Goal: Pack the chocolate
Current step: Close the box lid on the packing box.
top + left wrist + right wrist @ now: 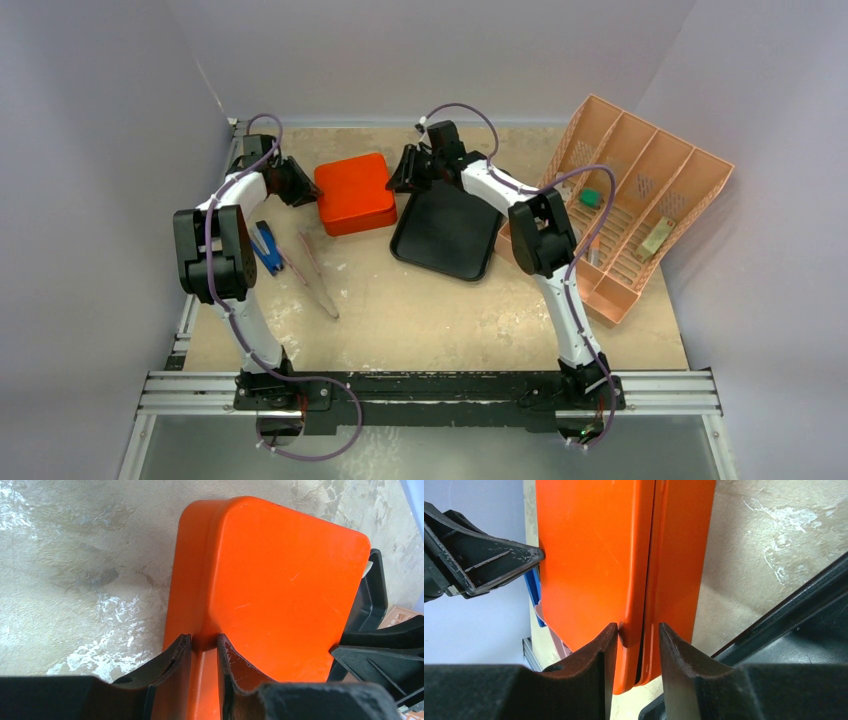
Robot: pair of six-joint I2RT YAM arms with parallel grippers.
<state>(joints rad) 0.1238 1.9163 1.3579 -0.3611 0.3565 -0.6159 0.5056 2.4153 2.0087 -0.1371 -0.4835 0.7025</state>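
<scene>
The orange box (354,193) lies closed on the table at the back middle, its lid down. No chocolate pieces show in any view. My left gripper (300,188) is at the box's left edge; in the left wrist view it (204,642) is part open at the box's (280,580) rim. My right gripper (398,175) is at the box's right edge; in the right wrist view it (638,630) is part open at the box's (589,555) seam. The black tray (447,232) lies bare just right of the box.
An orange compartmented rack (640,200) stands at the back right with small items in it. Pinkish tongs (318,272) and a blue object (267,247) lie on the table at the left. Walls close in on both sides.
</scene>
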